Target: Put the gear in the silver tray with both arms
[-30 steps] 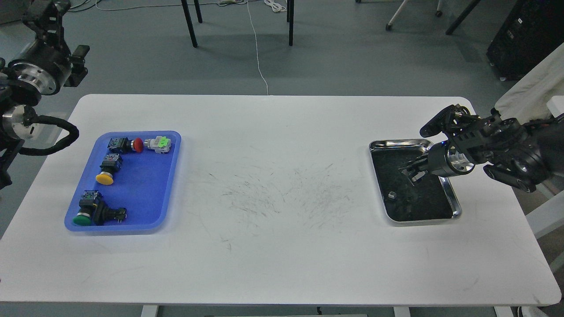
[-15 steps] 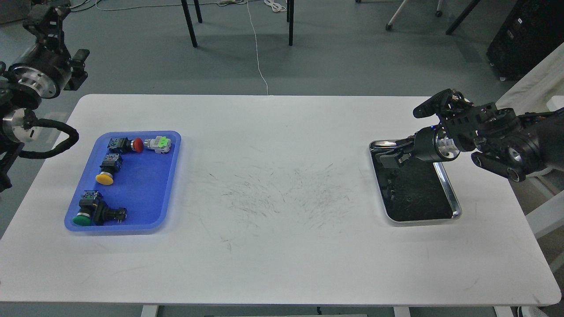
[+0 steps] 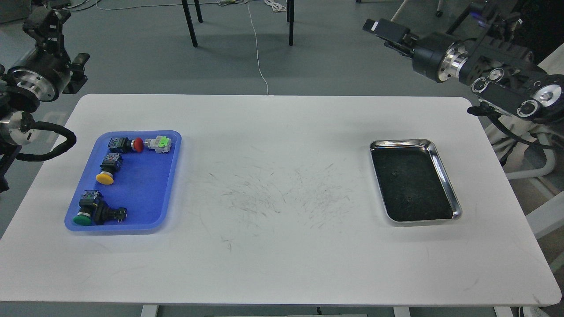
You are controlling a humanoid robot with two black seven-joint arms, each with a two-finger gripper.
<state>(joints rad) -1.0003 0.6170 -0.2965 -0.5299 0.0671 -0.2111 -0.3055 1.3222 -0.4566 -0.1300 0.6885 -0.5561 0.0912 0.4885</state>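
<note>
Silver tray (image 3: 445, 176) shiny-rimmed, dark scuffed floor. Right end effector (image 3: 380, 29): finger state unclear; left end effector (image 3: 44, 17): fingers wide open.

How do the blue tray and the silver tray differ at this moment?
The blue tray is plastic and larger; the silver tray is shiny metal with a dark floor. The blue tray holds several push-button switches; the silver tray looks empty. The blue one sits left, the silver right. Both are rounded rectangles lying flat on the white table.

Grey floor (image 3: 335, 66) stretches behind the white table (image 3: 273, 264) (its top scuffed mid-surface), black chair legs (image 3: 190, 24) stand there, a white cable (image 3: 257, 53) trails across.
</note>
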